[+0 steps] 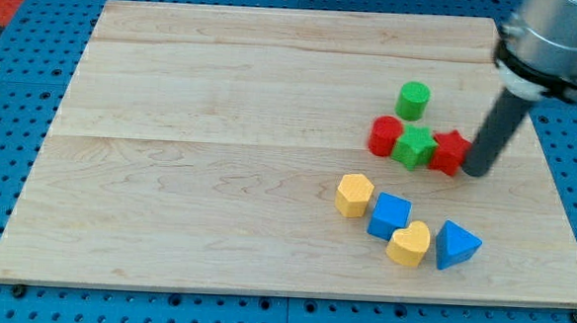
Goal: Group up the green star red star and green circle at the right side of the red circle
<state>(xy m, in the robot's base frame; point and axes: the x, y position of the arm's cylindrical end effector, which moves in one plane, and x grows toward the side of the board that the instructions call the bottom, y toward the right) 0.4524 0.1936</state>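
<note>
Our rod carries no fingers, so nothing is held; my tip (477, 172) sits on the board (218, 178), touching the red star (450, 152) from the view's right. We see that star pressed against the green star (415, 146), which touches the red circle (385, 136) on its left. We find the green circle (413, 99) just above them, apart. Lower down sit a yellow hexagon (354, 195), blue cube (390, 215), yellow heart (409, 243) and blue triangle (455, 244).
</note>
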